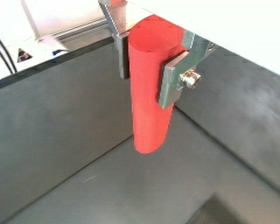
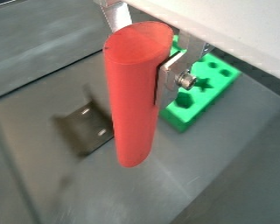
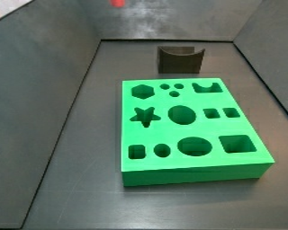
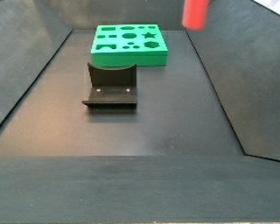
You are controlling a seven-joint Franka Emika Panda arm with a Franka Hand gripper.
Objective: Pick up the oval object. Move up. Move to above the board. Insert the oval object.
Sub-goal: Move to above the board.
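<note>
Dark grey floor point(image 4: 166, 131), walled in — gripper point(image 1: 154, 66) pinches the oval object point(image 1: 150, 96) aloft, well apart from the board point(image 3: 189, 130).

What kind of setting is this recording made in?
Most likely a lab test cell for peg insertion, not a home or a shop. A dark walled enclosure holds only a green board of shaped cut-outs and the fixture. The gripper holds the red oval object upright, clear of the floor.
</note>
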